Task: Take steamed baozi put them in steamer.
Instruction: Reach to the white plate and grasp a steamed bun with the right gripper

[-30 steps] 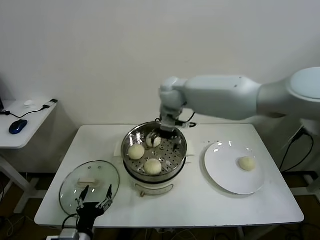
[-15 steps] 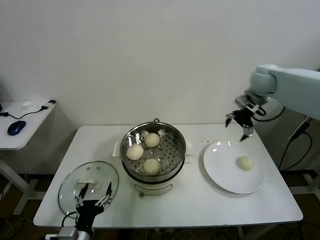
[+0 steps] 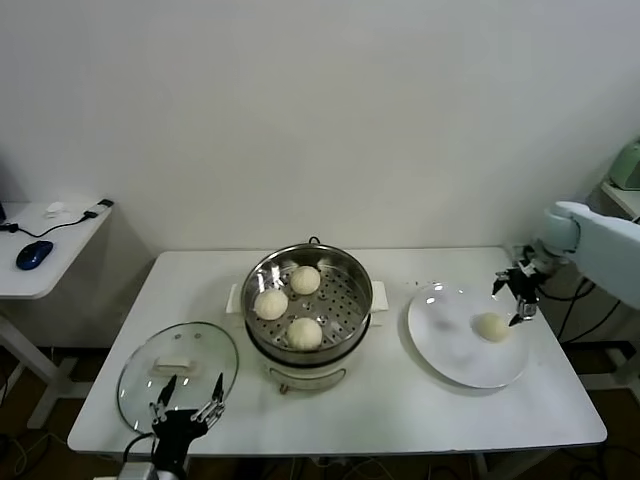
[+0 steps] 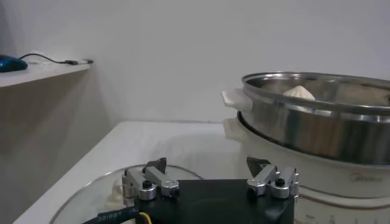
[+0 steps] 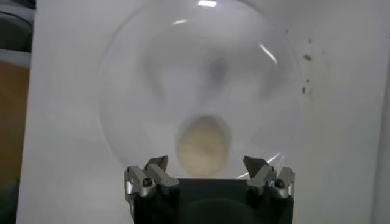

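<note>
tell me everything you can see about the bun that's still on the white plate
The last steamed baozi is a small, smooth, pale cream dome that looks like soft dough. It sits alone on the white plate, toward its right side, untouched. The open right gripper hovers just beyond it, fingers apart.

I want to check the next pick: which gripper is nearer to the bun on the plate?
The right. The right gripper hovers open just above the bun on the plate. The left gripper waits far away, over the glass lid.
</note>
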Controlling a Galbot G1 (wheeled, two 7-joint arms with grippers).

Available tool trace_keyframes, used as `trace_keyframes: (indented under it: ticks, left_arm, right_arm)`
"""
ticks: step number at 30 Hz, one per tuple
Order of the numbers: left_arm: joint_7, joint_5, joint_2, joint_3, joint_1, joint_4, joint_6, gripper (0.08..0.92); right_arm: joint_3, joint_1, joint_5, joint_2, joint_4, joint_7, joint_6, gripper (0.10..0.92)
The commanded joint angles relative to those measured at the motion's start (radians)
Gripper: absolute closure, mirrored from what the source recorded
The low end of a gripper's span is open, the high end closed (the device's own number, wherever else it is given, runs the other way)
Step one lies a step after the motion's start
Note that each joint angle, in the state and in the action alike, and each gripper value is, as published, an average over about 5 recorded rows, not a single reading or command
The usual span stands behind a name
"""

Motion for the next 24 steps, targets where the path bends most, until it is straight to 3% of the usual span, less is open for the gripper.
trace_keyframes:
  ticks: [1,16,24]
  left_arm:
    - [0.000,0.002,-0.003,0.000,0.004,0.002,-0.001,0.177]
    - [-0.004,0.002,-0.003,0.004,0.015,-0.001,-0.009,0.177]
    - [-0.005,0.003,-0.004,0.007,0.016,-0.007,-0.006,0.177]
  right_arm:
    - [0.225,-0.219,-0.089,0.043,-0.149,0.044,-0.030,0.202]
    - [0.237,-0.219,-0.099,0.083,-0.159,0.055,-0.047,0.211]
    - [0.141,-0.118,-0.048,0.038,-0.045,0.041,-0.088,0.377]
